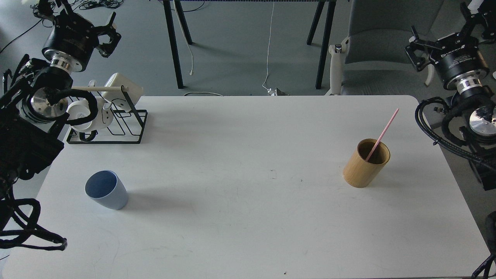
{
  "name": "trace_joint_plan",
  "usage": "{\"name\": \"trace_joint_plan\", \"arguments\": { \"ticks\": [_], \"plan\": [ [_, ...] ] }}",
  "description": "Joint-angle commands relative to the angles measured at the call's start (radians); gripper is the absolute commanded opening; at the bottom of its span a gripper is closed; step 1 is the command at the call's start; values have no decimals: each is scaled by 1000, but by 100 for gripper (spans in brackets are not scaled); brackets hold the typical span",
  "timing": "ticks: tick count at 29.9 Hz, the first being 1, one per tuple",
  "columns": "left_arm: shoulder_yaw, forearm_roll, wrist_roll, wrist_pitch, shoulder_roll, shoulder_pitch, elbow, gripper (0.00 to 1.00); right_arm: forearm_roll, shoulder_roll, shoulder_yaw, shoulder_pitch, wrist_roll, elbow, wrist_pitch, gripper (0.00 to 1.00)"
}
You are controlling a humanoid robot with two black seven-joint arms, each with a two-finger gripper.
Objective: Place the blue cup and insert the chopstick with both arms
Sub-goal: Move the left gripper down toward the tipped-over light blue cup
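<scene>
The light-blue cup (107, 190) stands upright on the white table (248, 217) near its front left, with nothing in it. A pink chopstick (383, 134) leans in the tan bamboo holder (365, 163) at the right, its top pointing up and to the right. My left gripper (109, 34) hangs high at the far left, above the mug rack and well away from the cup, fingers spread and empty. At the far right my right gripper (414, 49) is raised beyond the table's edge, also spread and empty, well clear of the holder.
A black wire rack (116, 126) with white mugs (122, 91) in it and a pale rod along its top stands at the table's back left, under my left arm. Behind the table are a grey chair (383, 42), black table legs (174, 42) and floor cables.
</scene>
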Motion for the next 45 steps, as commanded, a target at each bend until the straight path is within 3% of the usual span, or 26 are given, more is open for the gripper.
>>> {"name": "trace_joint_plan", "arguments": {
  "ticks": [1, 7, 10, 15, 18, 21, 26, 30, 34, 37, 39, 42, 45],
  "plan": [
    [-3, -18, -2, 13, 4, -1, 0, 99, 0, -5, -2, 3, 1, 1, 0, 100],
    [10, -39, 12, 13, 10, -4, -3, 99, 0, -17, -2, 3, 1, 8, 0, 100],
    [34, -22, 11, 3, 26, -1, -65, 99, 2, -17, -2, 3, 3, 24, 0, 100],
    [99, 109, 0, -2, 170, 5, -258, 99, 0, -24, 1, -5, 3, 114, 0, 100],
    [100, 221, 0, -2, 266, 37, -439, 99, 0, -41, 7, -7, 3, 131, 0, 100],
    [100, 402, 3, 4, 351, 78, -617, 99, 0, -52, 11, -7, 5, 148, 0, 100],
    [96, 782, -5, 6, 490, 158, -808, 94, 0, -95, 11, -26, 5, 175, 0, 100],
    [102, 1049, -99, 4, 657, 238, -961, 91, 2, -120, 20, -77, 6, 182, 0, 100],
    [154, 1302, -150, 3, 748, 307, -1007, 90, 2, -120, 31, -99, 12, 185, 0, 100],
    [200, 1586, -205, 29, 762, 313, -1003, 82, 2, -118, 41, -100, 12, 185, 0, 100],
    [236, 1738, -242, 93, 773, 325, -994, 81, 2, -118, 44, -100, 12, 186, 0, 100],
    [325, 1856, -242, 231, 790, 364, -952, 81, 2, -120, 44, -100, 12, 212, 0, 100],
    [401, 1881, -242, 314, 790, 373, -891, 80, 2, -118, 46, -100, 14, 223, 0, 100]
  ]
}}
